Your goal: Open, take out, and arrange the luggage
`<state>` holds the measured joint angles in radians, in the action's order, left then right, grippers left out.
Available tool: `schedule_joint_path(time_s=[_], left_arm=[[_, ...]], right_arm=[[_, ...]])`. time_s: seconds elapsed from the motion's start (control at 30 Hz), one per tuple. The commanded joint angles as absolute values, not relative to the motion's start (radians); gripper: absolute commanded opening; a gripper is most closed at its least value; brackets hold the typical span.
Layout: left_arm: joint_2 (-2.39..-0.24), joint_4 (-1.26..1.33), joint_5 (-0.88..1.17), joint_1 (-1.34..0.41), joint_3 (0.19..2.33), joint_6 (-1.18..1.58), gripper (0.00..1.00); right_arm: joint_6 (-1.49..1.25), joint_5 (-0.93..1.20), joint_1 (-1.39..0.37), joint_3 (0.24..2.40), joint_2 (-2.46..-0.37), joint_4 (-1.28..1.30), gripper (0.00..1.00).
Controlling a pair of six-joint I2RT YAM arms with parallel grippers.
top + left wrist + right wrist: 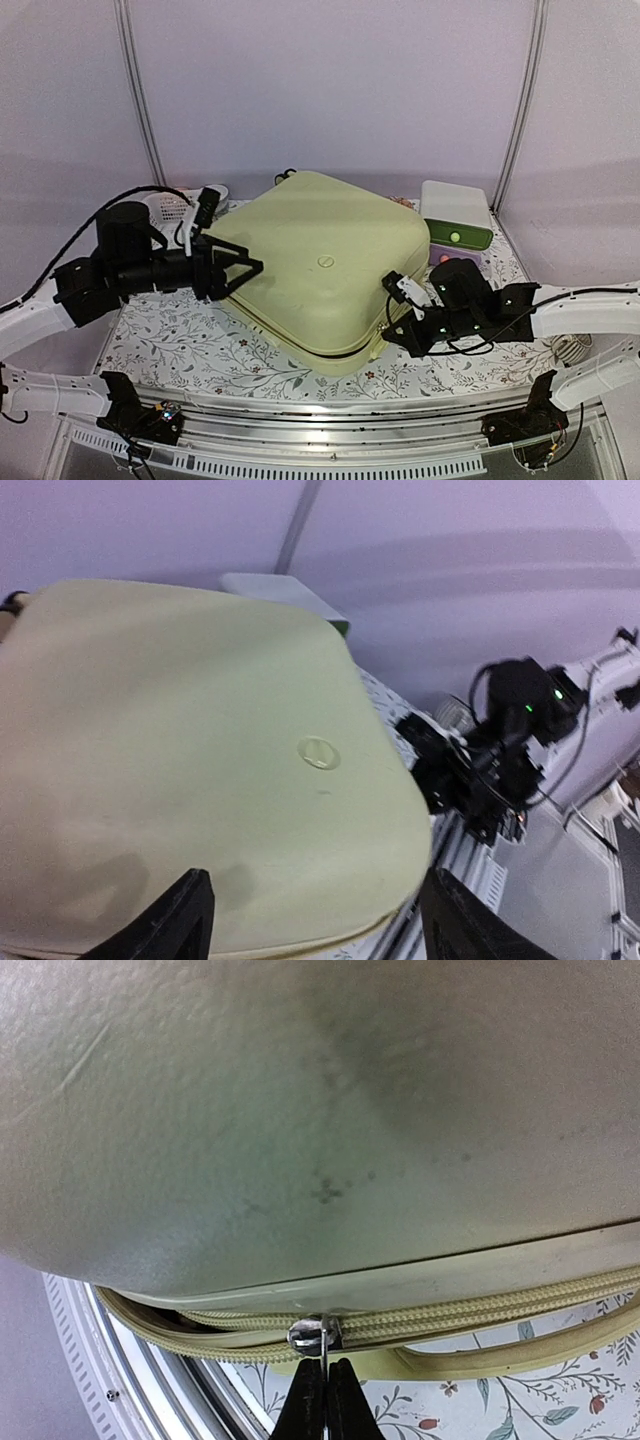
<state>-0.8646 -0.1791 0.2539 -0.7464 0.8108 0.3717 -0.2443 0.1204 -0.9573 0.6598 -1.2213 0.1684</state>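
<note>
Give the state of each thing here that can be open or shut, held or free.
luggage: lying flat, lid down.
zipper: partly undone.
zipper pull: pinched by the right gripper.
right gripper: shut on the zipper pull.
left gripper: open, holding nothing, at the luggage's left side.

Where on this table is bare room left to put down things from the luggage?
Bare cloth lies front-left, between the luggage, the left arm and the front rail. A narrow strip runs before the luggage. Crowded: back-left by the basket and left hand; right side, with the box and right hand pinching the zipper pull.
</note>
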Motion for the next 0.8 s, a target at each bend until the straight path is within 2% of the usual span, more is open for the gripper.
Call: schedule_joint_path(time_s=[0.0,0.23,0.3,0.47,0.77], left_arm=[[-0.926,-0.136,0.150,-1.018,0.801,0.282,0.70],[-1.179,-0.170,-0.020,-1.298,0.931,0.177,0.52],[-1.252,-0.148,-0.035,-1.352,0.958,0.133,0.44],[-1.426,-0.072,-0.098,-1.405,1.002,0.097,0.35],[-1.612,-0.168,-0.184,-1.405,1.156,0.168,0.36]], right_arm=[[-0.270,0.093,-0.925,0.634,-1.246,0.133,0.02],[-0.322,0.083,-0.879,0.605,-1.237,0.093,0.02],[-0.331,0.082,-0.870,0.597,-1.235,0.085,0.03],[-0.322,0.070,-0.863,0.596,-1.246,0.094,0.03],[-0.294,0.060,-0.862,0.586,-1.215,0.109,0.02]])
